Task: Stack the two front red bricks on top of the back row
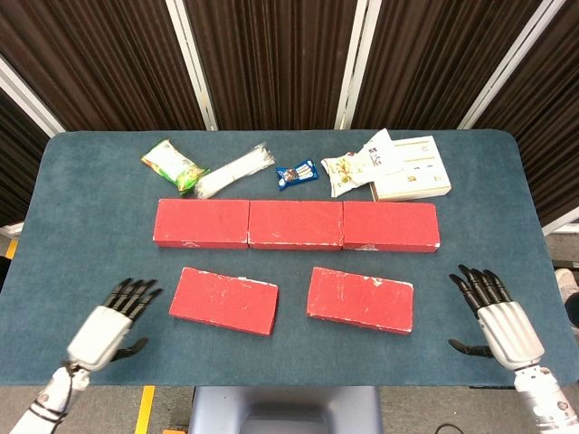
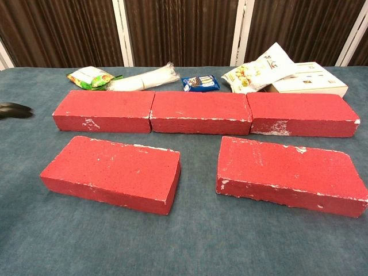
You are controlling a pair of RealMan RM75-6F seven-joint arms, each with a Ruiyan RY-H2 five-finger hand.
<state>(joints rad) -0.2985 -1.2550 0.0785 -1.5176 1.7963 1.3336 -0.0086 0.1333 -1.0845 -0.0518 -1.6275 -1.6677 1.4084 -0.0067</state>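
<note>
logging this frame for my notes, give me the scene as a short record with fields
back row: three red bricks end to end
front left brick: flat on table, untouched
front right brick: flat on table, untouched
left hand: empty, fingers apart, left of front left brick
right hand: empty, fingers apart, right of front right brick
behind the row: snack packets, white box
stacked so far: none

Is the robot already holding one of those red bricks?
No, both the left hand and right hand hover open beside the two front bricks, touching nothing.
</note>
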